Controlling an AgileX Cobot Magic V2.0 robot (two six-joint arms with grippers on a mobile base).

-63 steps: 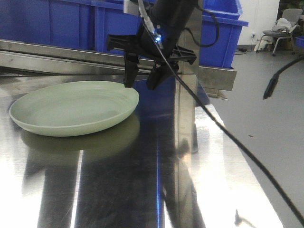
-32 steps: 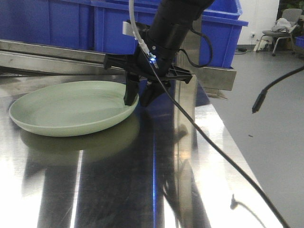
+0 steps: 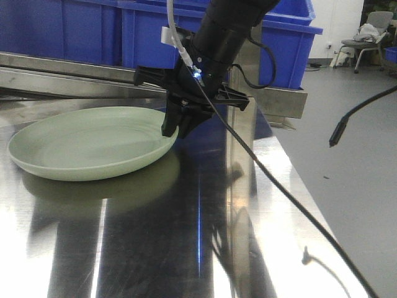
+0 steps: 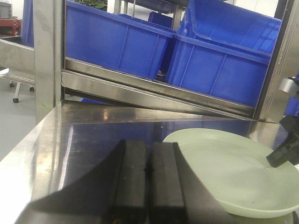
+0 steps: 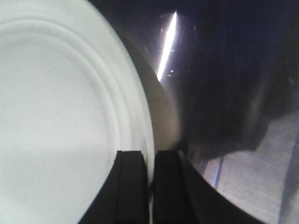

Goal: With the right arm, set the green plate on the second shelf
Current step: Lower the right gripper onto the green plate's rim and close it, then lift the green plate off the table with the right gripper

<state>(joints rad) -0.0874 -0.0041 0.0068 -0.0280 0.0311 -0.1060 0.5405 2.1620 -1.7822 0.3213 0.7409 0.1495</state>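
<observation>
Your right arm's black gripper [image 5: 150, 186] has its two fingers pinched on the raised rim of the round, pale sage-green matte plate [image 3: 93, 143], one finger [image 5: 129, 186] inside the rim, the other outside, the rim's edge showing as a thin pale line between them. In the front view that gripper [image 3: 177, 127] comes down steeply onto the plate's right edge. The plate lies on the polished stainless-steel table [image 3: 186, 242], its right side looking slightly raised off the metal.

Your left arm's black gripper [image 4: 148, 182] sits well above the same table, its two flat pads pressed together on nothing, apart from the plate.

No brand, label or writing can be read on the plate, the grippers or the large blue plastic bins [image 3: 149, 31] on the steel shelf rail [image 3: 74, 68] behind.

The table's right edge [image 3: 310, 205] drops to open grey floor. A black cable [image 3: 273, 186] runs from the right arm across the front-right of the tabletop. A steel upright post [image 3: 245, 74] stands close behind the right gripper. Bare tabletop lies in front of the plate.
</observation>
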